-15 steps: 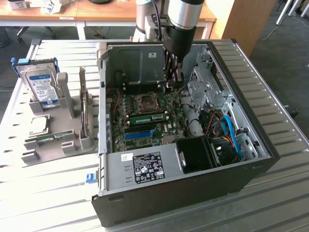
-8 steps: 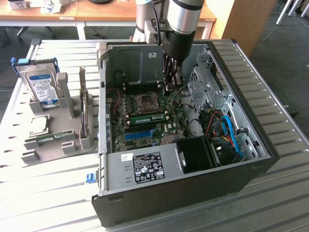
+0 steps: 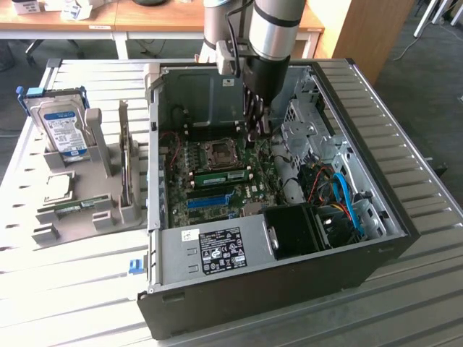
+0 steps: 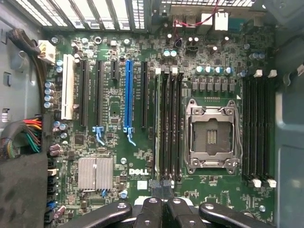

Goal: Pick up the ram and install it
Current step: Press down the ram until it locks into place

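Note:
The ram (image 3: 220,176) is a thin green stick standing on edge in a motherboard slot inside the open computer case (image 3: 376,238), between the processor socket (image 3: 219,152) and the blue slot strip (image 3: 210,199). In the wrist view the ram (image 4: 156,123) shows as a pale narrow edge beside the black memory slots (image 4: 171,123). My gripper (image 3: 259,134) hangs over the board just past the socket, apart from the ram. Its fingers (image 4: 151,209) are shut together with nothing between them.
A grey holder (image 3: 108,210) on the exterior view's left carries a hard drive (image 3: 61,130) with a blue-white label and a small green board (image 3: 76,206). Drive cages (image 3: 307,134), cables (image 3: 340,195) and a black fan shroud (image 3: 293,230) crowd the case's right side.

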`<action>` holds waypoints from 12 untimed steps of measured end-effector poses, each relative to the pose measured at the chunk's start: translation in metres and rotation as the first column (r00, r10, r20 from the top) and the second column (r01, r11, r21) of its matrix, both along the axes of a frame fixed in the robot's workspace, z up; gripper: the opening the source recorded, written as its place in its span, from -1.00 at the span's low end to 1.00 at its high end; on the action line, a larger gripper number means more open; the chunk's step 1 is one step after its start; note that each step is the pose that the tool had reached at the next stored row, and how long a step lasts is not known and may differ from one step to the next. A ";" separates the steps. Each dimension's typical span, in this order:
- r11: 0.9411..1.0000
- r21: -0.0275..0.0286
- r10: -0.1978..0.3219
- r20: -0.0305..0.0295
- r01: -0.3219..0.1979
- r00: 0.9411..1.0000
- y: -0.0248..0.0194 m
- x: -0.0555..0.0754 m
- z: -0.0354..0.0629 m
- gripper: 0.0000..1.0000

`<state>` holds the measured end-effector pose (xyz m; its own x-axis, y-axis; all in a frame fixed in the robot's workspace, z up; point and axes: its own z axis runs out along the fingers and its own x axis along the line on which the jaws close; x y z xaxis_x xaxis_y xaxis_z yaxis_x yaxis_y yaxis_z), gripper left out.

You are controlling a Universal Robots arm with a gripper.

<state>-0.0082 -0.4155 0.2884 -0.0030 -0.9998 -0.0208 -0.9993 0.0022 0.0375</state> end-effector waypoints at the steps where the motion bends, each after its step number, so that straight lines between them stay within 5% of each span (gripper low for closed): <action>1: 1.000 0.000 0.000 0.000 0.000 1.000 0.0000 0.000 -0.0015 -0.79; 12: 1.000 0.000 0.000 0.001 0.000 1.000 0.0000 0.000 -0.0180 -0.79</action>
<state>-0.0082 -0.4155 0.2704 -0.0030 -0.9998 -0.0208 -0.9993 0.0023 0.0368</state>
